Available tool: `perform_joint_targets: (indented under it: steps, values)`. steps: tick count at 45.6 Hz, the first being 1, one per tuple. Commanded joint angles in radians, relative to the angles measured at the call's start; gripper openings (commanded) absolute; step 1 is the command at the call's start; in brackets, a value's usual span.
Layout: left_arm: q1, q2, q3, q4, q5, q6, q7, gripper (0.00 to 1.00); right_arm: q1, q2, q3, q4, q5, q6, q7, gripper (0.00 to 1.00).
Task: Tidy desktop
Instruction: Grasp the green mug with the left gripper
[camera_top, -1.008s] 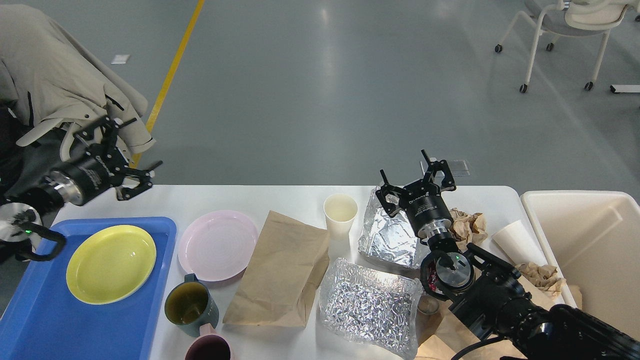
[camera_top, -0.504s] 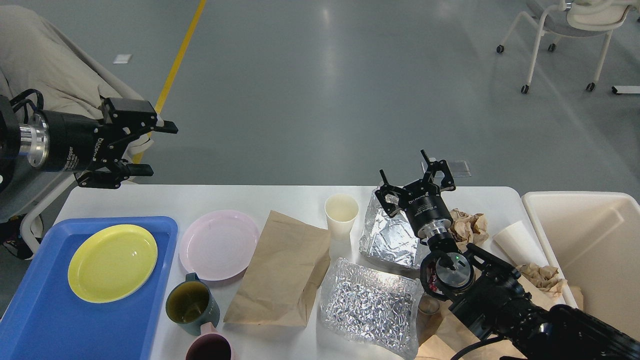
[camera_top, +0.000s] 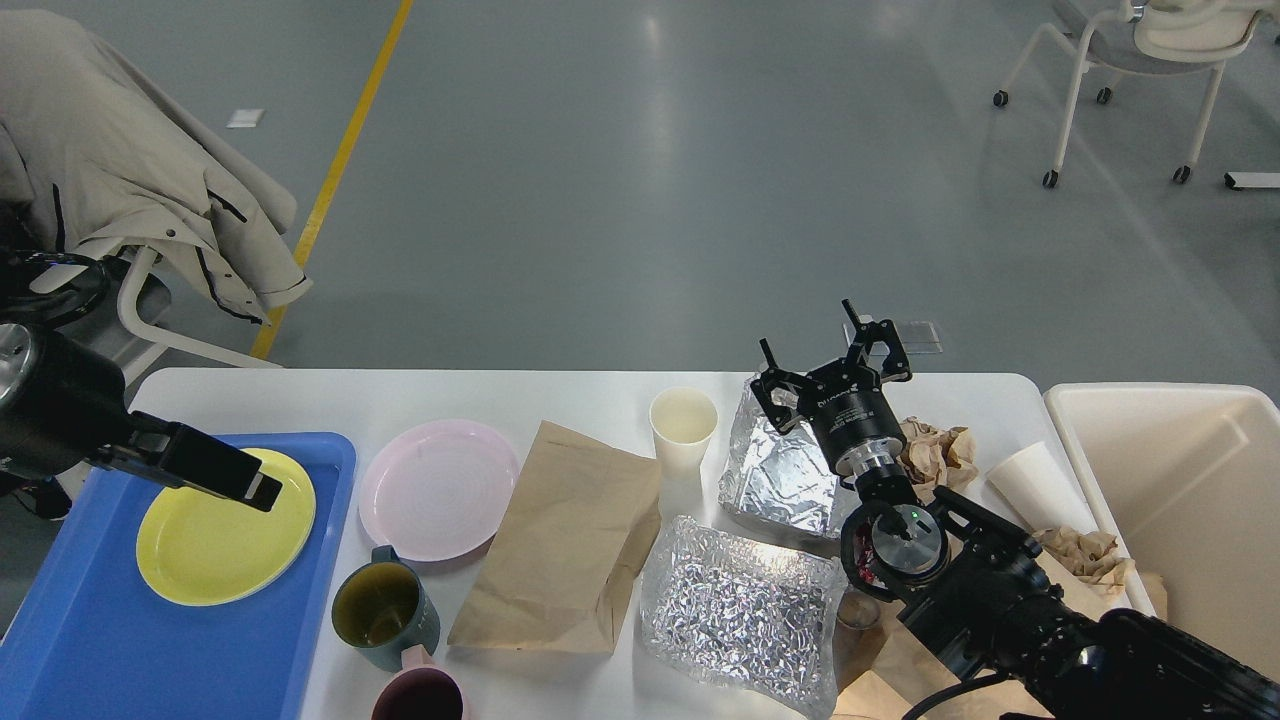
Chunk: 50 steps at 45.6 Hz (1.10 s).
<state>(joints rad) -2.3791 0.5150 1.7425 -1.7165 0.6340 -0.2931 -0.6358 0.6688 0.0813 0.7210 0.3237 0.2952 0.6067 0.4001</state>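
Because the surface (camera_top: 450, 395) is a large white rigid top that fills the lower part of the head view, it is not itself picked up; tidying it means handling the items on it. The foil trays (camera_top: 735, 610) appear light, thin and easily crushed: grip them at a rim, with low force. The brown bag (camera_top: 565, 540), lying flat near the middle, looks limp; pinch it at an edge. The paper cup (camera_top: 682, 428), near the far edge, is light and deforms; grip it across the wall. The pink plate (camera_top: 438, 488) is stiff and probably slippery; take it at the rim. The right gripper (camera_top: 832, 362) hangs over the far edge, spread wide and empty. The left gripper (camera_top: 255, 485) hovers over the yellow plate (camera_top: 215, 545) in the blue tray (camera_top: 90, 640); its opening cannot be told.
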Motion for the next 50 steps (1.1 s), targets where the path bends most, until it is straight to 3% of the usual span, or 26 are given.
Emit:
perform_joint_targets:
  steps: [1, 5, 13, 24, 33, 39, 50]
  values:
    - [0.036, -0.033, -0.003, -0.002, 0.0, -0.003, -0.002, 1.0, 0.0, 0.0, 0.0, 0.0, 0.001, -0.001, -0.001, 1.0]
    - [0.115, -0.053, -0.023, -0.002, -0.115, 0.0, 0.002, 1.0, 0.0, 0.0, 0.0, 0.0, -0.001, -0.001, -0.001, 1.0]
    - [0.253, -0.15, -0.075, 0.04, -0.318, 0.061, 0.076, 1.0, 0.0, 0.0, 0.0, 0.0, -0.001, 0.001, -0.001, 1.0]
    - [0.46, -0.19, -0.127, 0.057, -0.35, 0.276, 0.206, 0.99, 0.0, 0.0, 0.0, 0.0, 0.001, 0.001, -0.001, 1.0]
    - [0.577, -0.181, -0.166, 0.112, -0.35, 0.354, 0.272, 0.98, 0.0, 0.0, 0.0, 0.0, 0.001, 0.001, -0.001, 1.0]
    - [0.626, -0.179, -0.172, 0.126, -0.35, 0.417, 0.295, 0.93, 0.0, 0.0, 0.0, 0.002, -0.001, 0.001, -0.001, 1.0]
    - [0.664, -0.185, -0.219, 0.127, -0.349, 0.443, 0.352, 0.76, 0.0, 0.0, 0.0, 0.0, 0.001, 0.001, -0.001, 1.0]
